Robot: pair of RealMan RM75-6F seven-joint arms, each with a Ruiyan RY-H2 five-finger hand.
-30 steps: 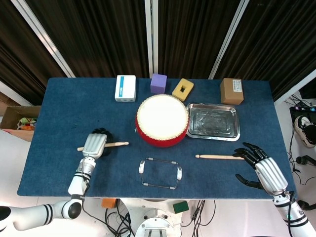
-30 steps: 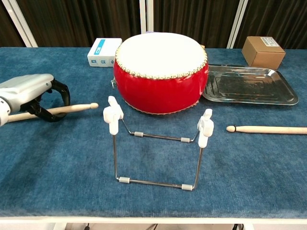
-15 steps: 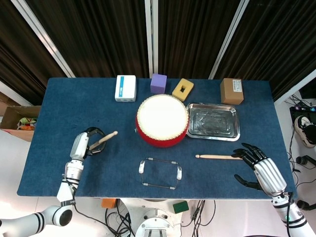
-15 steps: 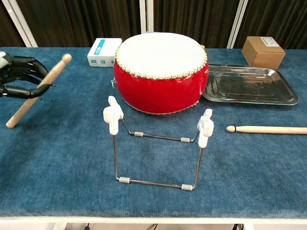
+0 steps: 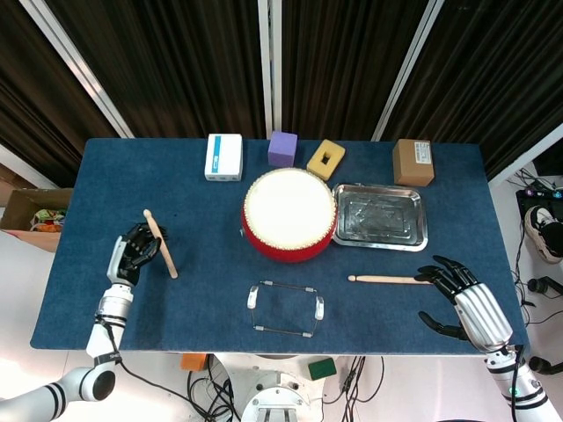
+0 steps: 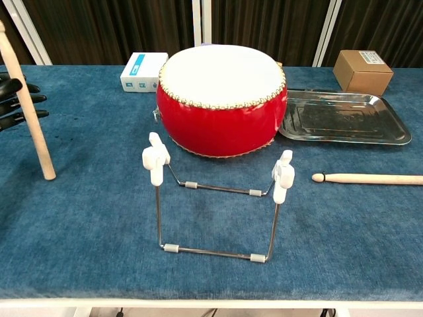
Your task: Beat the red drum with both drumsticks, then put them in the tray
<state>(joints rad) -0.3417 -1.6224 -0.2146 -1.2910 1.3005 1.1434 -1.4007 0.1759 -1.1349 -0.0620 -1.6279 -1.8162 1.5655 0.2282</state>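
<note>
The red drum (image 5: 288, 215) with a white skin stands mid-table, also the red drum (image 6: 221, 99) in the chest view. My left hand (image 5: 130, 255) grips one wooden drumstick (image 5: 161, 244) nearly upright at the table's left, and that drumstick (image 6: 28, 109) shows at the chest view's left edge with dark fingers (image 6: 14, 102) around it. The second drumstick (image 5: 391, 280) lies flat in front of the steel tray (image 5: 380, 216), also the second drumstick (image 6: 367, 178) in the chest view. My right hand (image 5: 464, 301) hovers just right of its handle end, fingers spread, holding nothing. The tray (image 6: 344, 116) is bare.
A wire stand (image 5: 286, 308) with white clips stands in front of the drum. Along the back edge sit a white box (image 5: 223, 156), a purple block (image 5: 282, 149), a yellow block (image 5: 325, 159) and a cardboard box (image 5: 413, 162).
My left hand has lifted the drumstick off the table, swung it from flat to nearly upright, and drawn back leftward. The right hand has barely moved.
</note>
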